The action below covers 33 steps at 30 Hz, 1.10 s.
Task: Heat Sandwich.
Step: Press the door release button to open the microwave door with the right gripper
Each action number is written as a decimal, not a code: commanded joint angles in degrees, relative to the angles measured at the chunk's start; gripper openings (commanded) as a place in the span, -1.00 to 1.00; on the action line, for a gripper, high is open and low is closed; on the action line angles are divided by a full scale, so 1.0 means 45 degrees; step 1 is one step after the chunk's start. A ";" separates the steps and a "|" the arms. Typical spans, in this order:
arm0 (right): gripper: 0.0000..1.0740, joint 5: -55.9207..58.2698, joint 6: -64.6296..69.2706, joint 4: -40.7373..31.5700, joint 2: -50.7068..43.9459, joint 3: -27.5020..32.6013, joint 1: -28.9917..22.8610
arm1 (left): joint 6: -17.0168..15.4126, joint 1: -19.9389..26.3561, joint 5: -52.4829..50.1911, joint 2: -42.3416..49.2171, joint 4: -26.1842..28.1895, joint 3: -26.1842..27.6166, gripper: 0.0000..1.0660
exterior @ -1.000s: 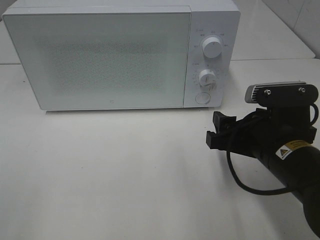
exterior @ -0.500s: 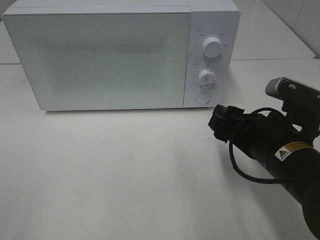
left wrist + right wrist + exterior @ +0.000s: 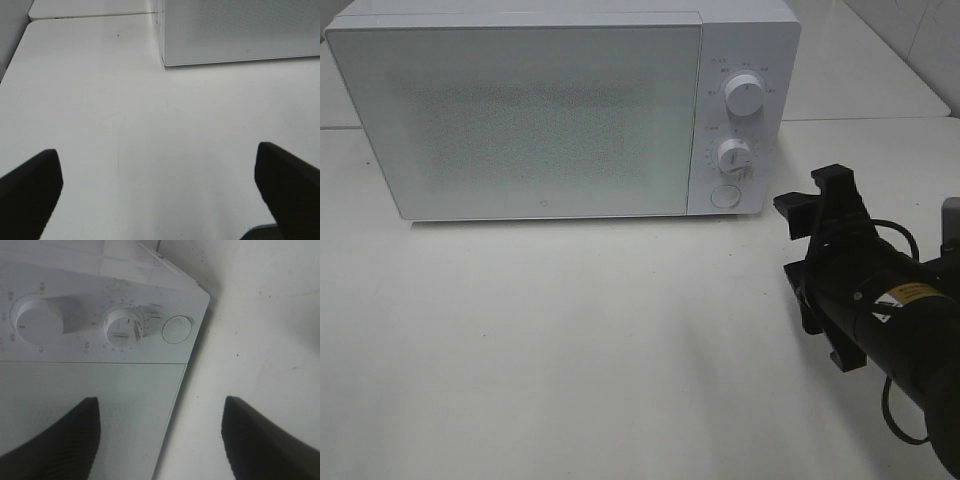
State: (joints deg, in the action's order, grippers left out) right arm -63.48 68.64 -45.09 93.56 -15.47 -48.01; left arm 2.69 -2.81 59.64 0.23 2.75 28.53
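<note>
A: Left claw?
B: The left gripper (image 3: 160, 192) is spread wide over the white tabletop (image 3: 125, 125), with nothing between its black fingers.
A: Middle?
B: A white box-shaped microwave oven (image 3: 520, 110), its frosted door shut. I cannot tell where the sandwich is.
A: Right?
B: The right gripper (image 3: 160, 440) has its fingers parted and empty, and it faces the oven's white control panel (image 3: 75, 347).

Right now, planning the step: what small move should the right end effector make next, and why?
Probably ease the right end effector toward the lower dial of the microwave. Its fingers stand apart, empty, just short of the control panel, and the door is shut.
</note>
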 commanded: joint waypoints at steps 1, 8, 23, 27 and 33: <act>0.02 -0.0076 0.1617 0.0140 0.0013 -0.0038 -0.0038 | -0.0115 0.0038 -0.0038 0.0293 0.0025 -0.0038 0.90; -0.51 -0.0076 0.2215 0.0102 0.0013 -0.0038 -0.0038 | -0.0115 0.0038 -0.0038 0.0293 0.0025 -0.0038 0.90; -0.99 0.0025 0.1732 -0.0509 0.0013 -0.0216 -0.0013 | -0.0115 0.0038 -0.0038 0.0293 0.0025 -0.0038 0.90; -0.99 0.0255 0.1235 -0.0637 0.0140 -0.0637 0.0000 | -0.0115 0.0038 -0.0038 0.0293 0.0025 -0.0038 0.90; -0.99 0.0267 0.1770 -0.0637 0.1222 -0.1171 0.0000 | -0.0115 0.0038 -0.0038 0.0293 0.0025 -0.0038 0.90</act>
State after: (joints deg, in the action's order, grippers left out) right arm -62.80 75.75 -48.01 97.92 -19.82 -48.01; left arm 2.69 -2.81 59.64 0.23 2.75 28.53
